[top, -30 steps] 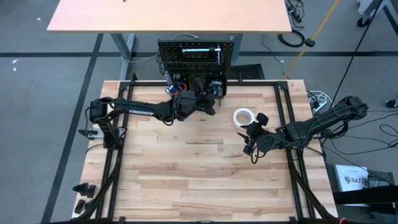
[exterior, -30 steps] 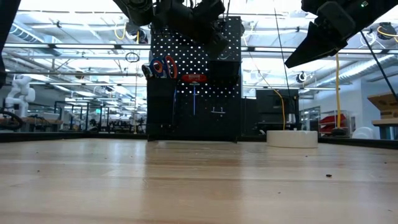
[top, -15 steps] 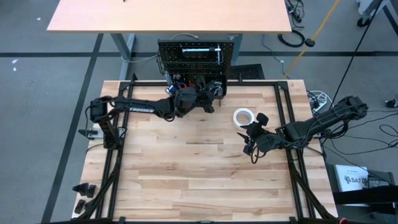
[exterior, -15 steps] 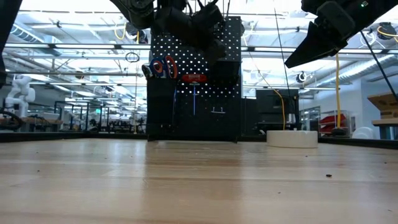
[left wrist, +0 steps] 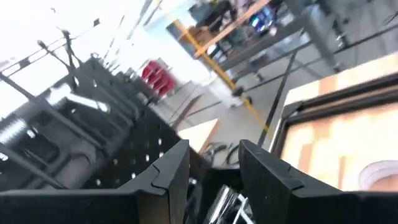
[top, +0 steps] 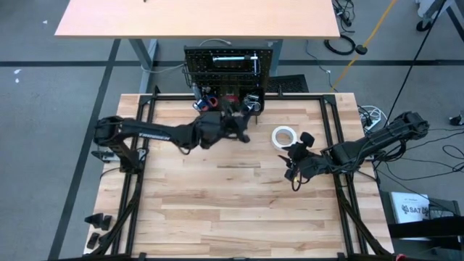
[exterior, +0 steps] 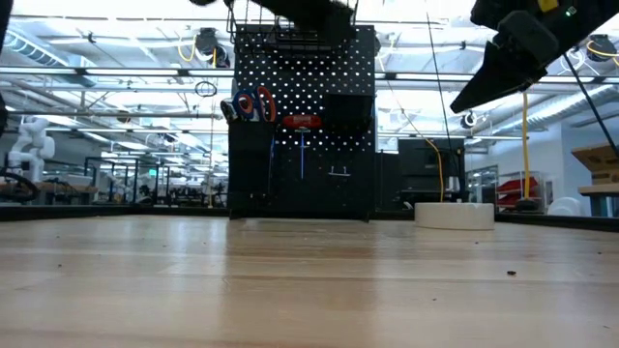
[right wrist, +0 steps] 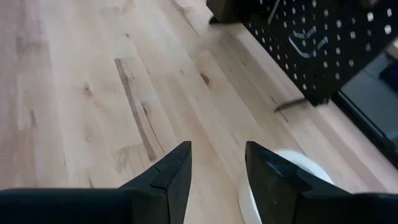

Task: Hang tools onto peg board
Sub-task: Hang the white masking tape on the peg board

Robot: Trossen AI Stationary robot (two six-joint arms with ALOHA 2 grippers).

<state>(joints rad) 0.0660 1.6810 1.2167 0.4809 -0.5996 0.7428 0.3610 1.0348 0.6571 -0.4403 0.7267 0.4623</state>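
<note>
Peg board (exterior: 302,121) is standing upright at the table's (top: 232,210) far edge, straight ahead of the left claw (top: 239,129), which is hovering high up near the board's top with its two dark fingers (left wrist: 168,171) parted by a narrow gap and nothing showing between them. In the low view a red-handled screwdriver (exterior: 302,124) is hanging near the board's middle, and scissors (exterior: 253,102) with red and blue loops are hanging up and to the side of it; a small white mark on the lower panel is too small to read. From above, the top of the board is carrying a silver bar-shaped tool (top: 233,57) across its wire frame. Tape roll (top: 283,135) is lying flat on the wood between the two claws, just beside the right claw (top: 293,163) and a little nearer the board than it. The right claw is hovering over bare wood with its fingers (right wrist: 171,171) spread moderately and empty; in its wrist view the roll (right wrist: 292,168) is sitting just past one fingertip. Off the table on the right claw's far side, a white box (top: 410,205) is showing dark print that cannot be made out.
</note>
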